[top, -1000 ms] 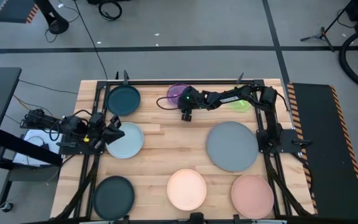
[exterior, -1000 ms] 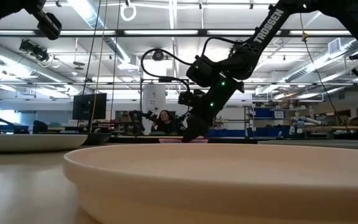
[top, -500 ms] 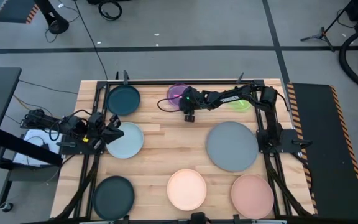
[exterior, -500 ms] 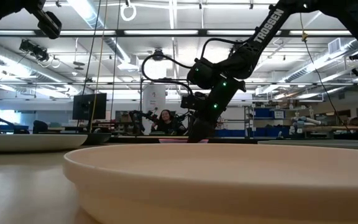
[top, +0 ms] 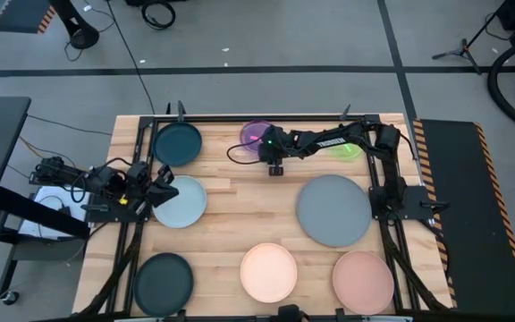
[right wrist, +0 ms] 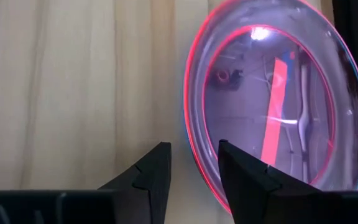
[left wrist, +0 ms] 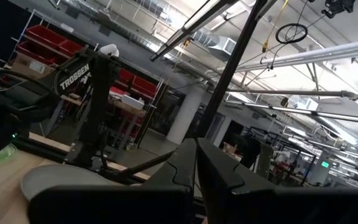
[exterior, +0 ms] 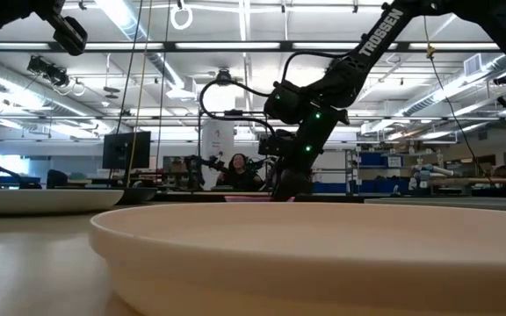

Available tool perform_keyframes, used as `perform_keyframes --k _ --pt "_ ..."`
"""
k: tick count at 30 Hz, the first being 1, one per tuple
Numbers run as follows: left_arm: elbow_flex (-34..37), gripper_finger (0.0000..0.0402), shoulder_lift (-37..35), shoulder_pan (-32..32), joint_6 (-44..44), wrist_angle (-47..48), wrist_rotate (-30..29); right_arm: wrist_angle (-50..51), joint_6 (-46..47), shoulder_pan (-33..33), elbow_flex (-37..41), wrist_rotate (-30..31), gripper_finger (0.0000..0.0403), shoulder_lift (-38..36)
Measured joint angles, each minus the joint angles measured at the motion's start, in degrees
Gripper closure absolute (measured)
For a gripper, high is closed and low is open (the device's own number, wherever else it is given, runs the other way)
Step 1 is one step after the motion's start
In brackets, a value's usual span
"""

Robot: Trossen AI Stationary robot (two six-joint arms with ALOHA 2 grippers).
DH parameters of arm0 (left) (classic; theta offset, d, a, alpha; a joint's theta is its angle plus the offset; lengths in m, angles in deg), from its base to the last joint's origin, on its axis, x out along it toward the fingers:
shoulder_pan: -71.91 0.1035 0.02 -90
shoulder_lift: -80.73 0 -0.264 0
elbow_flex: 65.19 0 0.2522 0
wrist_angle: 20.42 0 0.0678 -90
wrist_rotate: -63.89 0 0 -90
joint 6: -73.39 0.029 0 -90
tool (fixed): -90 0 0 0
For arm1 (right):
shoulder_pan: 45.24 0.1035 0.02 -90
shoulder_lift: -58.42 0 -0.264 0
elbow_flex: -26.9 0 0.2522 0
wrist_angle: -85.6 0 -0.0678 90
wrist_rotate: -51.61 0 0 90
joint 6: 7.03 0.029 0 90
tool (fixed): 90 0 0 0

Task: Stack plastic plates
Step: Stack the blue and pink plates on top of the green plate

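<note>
From above, the right claw [top: 275,168] has slid a little toward the right along the far side of the bench [top: 231,215] since a second ago; it now sits just beside the near rim of the small translucent purple-pink plate [top: 257,134]. The small green plate [top: 347,149] lies under the right arm. The left claw [top: 166,183] waits over the edge of the pale blue-grey plate [top: 180,202], unmoved. Around them lie two dark teal plates [top: 178,143], the large grey plate [top: 333,210], the cream plate [top: 269,272] and the pink plate [top: 363,279], all apart.

At bench height, the right claw [exterior: 286,186] points down behind the cream plate's rim [exterior: 306,254], shifted right of where it stood; a person sits far behind.

The left wrist view shows the left claw [left wrist: 195,163] clenched, fingers together, holding nothing, above a pale plate [left wrist: 61,180].

The right wrist view shows the right claw [right wrist: 194,163] partly open, narrower than before, its fingers [right wrist: 151,171] straddling the translucent plate's [right wrist: 272,106] red-glowing rim; not yet clamped.
</note>
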Motion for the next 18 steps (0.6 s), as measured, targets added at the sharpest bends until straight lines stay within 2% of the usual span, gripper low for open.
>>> perform_keyframes --k 9,18 --pt "0.0 0.0379 0.0 0.0 0.5 0.1 0.0 0.3 -1.8 0.0 0.1 0.0 0.0268 0.1" --pt "0.0 0.0379 0.0 0.0 2.7 0.0 -0.1 -1.5 -3.5 0.0 0.2 -1.8 0.0331 0.3"
